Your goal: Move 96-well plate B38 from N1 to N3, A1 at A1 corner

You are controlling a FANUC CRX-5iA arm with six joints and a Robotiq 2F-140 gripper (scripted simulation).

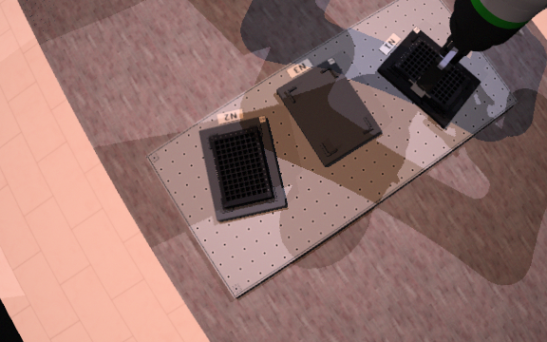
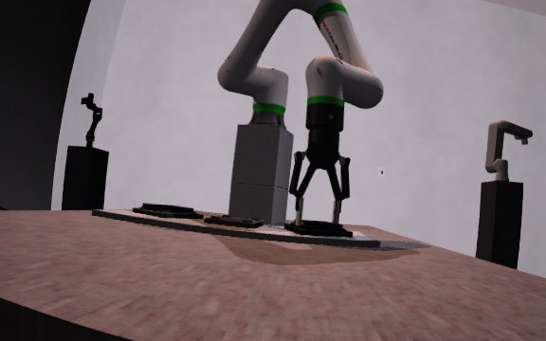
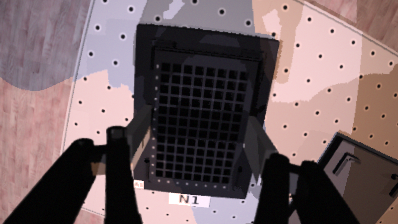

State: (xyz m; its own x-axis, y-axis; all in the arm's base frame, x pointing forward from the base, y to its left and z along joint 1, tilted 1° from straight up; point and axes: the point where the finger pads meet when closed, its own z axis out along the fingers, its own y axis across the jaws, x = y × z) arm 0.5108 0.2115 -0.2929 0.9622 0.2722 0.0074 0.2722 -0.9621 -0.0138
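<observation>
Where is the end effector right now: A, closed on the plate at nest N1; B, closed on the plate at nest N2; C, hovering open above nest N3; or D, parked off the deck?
A: the end effector has its fingers pressed against the long sides of the plate that sits above the N1 label, while nest N3 stands bare.

A reddish-brown wood-grain table (image 1: 397,266) carries a pale perforated deck plate (image 1: 254,237), lying from 8 o'clock toward 2 o'clock in the top view. On the deck sit nest N2 (image 1: 212,190) at 8 o'clock, nest N3 (image 1: 330,119) centrally, and nest N1 (image 1: 449,114) at 2 o'clock.
</observation>
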